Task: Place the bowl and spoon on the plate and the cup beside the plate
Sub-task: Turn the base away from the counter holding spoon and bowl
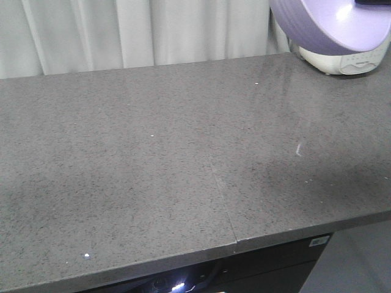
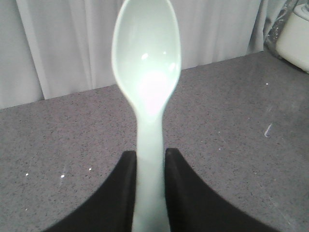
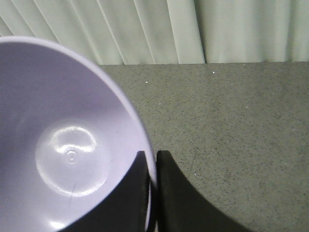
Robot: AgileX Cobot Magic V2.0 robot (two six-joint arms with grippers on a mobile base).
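Countertop (image 1: pixel 153 183) of speckled grey stone filled the front view, a white appliance (image 1: pixel 339 61) at its far right corner. Above it the right gripper (image 3: pixel 152 155) pinched the rim of the lavender bowl (image 3: pixel 63 145), held tilted in the air, while the left gripper (image 2: pixel 150 153) clamped the mint spoon (image 2: pixel 147 53) by the handle, scoop pointing out past its fingers.

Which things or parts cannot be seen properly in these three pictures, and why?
The plate and the cup: in no view; their places are unknown.
Front view: the bowl is cut off by the top and right edges and hides part of a white appliance.
Left wrist view: the spoon has its handle end past the bottom edge, inside the left gripper.
Right wrist view: the frame cuts the bowl's left side.
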